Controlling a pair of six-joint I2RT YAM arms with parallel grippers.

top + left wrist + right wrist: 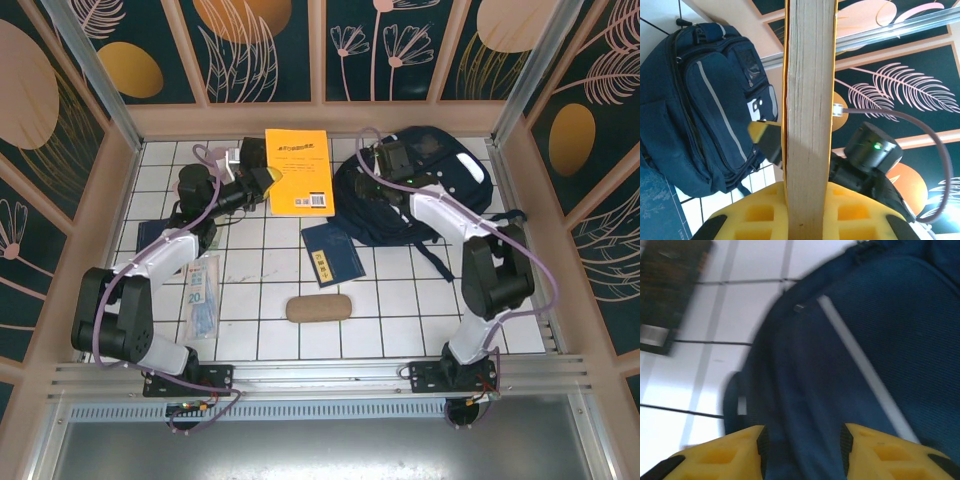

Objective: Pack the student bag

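- The student bag (440, 155) is navy fabric with thin white stripes and light grey patches. It lies at 1 o'clock on the table (250, 270), near the back wall (330, 118).
- The right gripper (386, 160) hangs over the bag's 10 o'clock part, its fingers (725, 457) apart with the fabric below them.
- The left gripper (262, 182), at the bag's 9 o'clock, is clamped on a yellow book (298, 165).
- Bare tiles lie at the bag's 6 o'clock, and a navy booklet (332, 252) sits just beside it at 8.
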